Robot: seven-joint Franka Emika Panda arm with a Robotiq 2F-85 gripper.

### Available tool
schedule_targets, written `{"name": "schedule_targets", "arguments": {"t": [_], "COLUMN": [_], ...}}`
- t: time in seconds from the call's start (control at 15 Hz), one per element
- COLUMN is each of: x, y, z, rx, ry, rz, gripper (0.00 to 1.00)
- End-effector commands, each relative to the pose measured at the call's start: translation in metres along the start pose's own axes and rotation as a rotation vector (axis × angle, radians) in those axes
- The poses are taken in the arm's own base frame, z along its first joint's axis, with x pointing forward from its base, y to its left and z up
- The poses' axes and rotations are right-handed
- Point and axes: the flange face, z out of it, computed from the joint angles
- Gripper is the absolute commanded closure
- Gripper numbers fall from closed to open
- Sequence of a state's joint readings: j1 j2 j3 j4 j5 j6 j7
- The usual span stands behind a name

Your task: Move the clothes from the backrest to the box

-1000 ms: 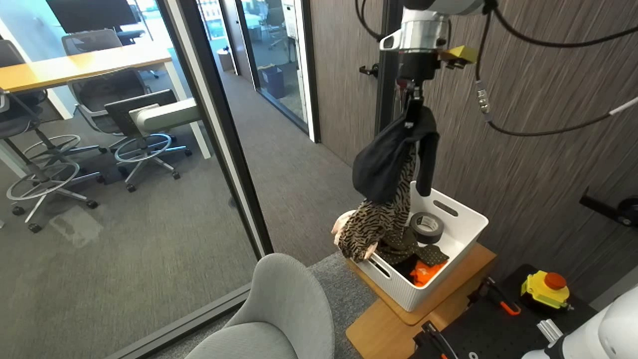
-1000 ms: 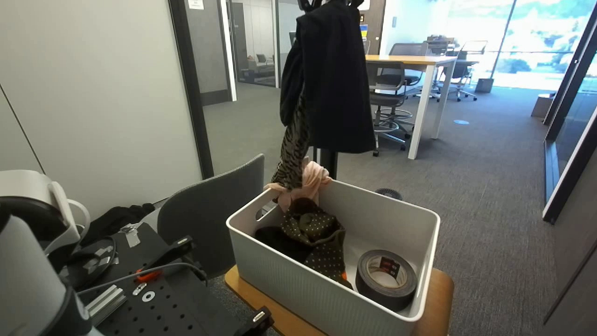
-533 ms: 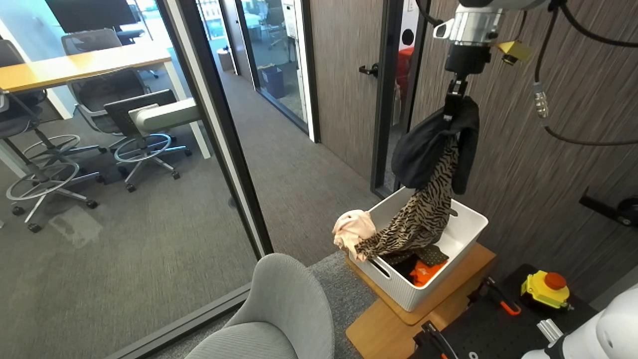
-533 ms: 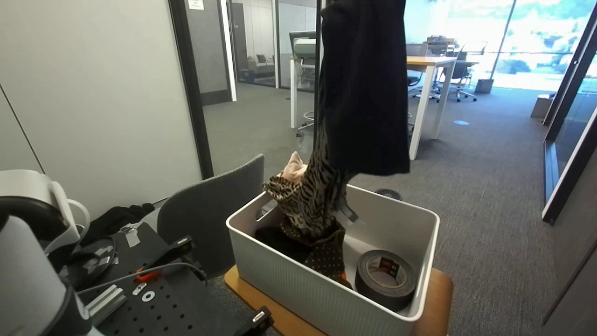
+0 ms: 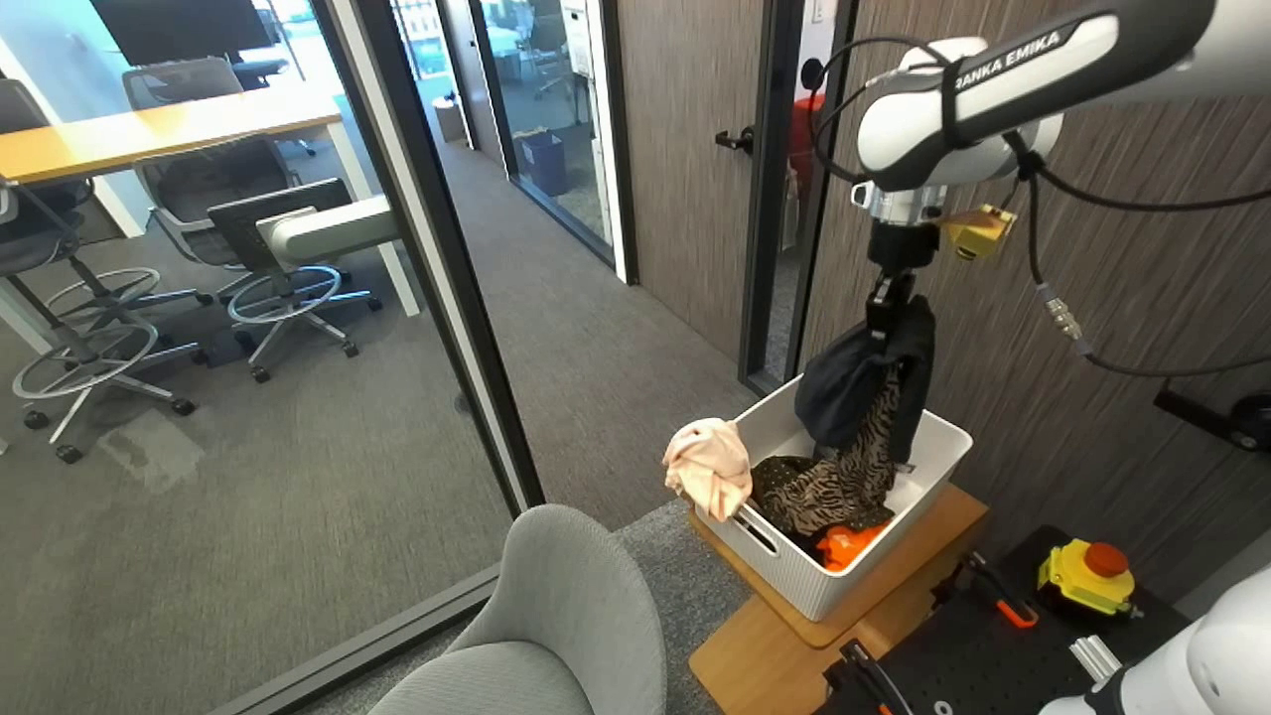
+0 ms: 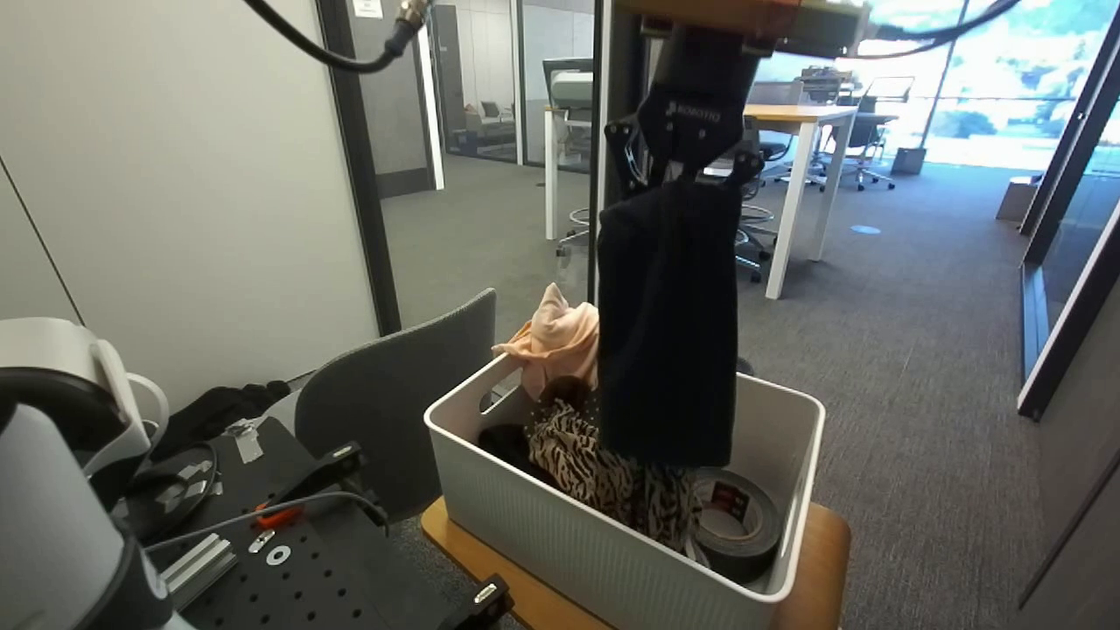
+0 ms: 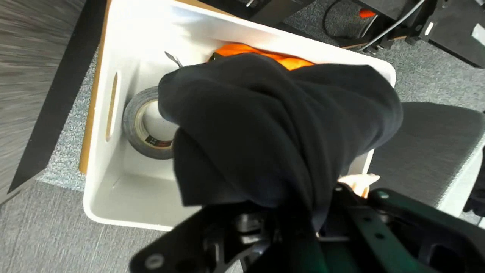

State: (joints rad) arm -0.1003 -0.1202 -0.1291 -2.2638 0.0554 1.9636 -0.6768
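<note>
I see a wooden stand [image 5: 909, 554] under the white box [image 5: 797, 581]; the box sits upright directly on it, bare wood showing beside the box's base.

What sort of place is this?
Probably an office or shared workspace: there is a long table with wheeled chairs beside it, and past it what looks like a large dark screen.

The rounded white-and-black arm [image 5: 1038, 77] (lettered EMIKA) carries black cables [image 6: 350, 66] and black jaws.
</note>
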Motion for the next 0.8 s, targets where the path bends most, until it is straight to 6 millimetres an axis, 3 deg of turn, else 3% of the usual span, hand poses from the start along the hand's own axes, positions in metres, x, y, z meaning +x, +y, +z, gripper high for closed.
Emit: {"name": "schedule_targets", "arguments": {"t": [0.0, 0.4, 0.73], "x": [0.021, 0.049, 0.056], "y": [0.01, 0.022, 0.03], "z": [0.038, 0.119, 0.181], "rx": [0.022, 0.147, 0.276], "ry": [0.025, 0.09, 0.093], "rz": [0.029, 0.073, 0.106], "gripper": [0.88, 0.88, 0.88]}}
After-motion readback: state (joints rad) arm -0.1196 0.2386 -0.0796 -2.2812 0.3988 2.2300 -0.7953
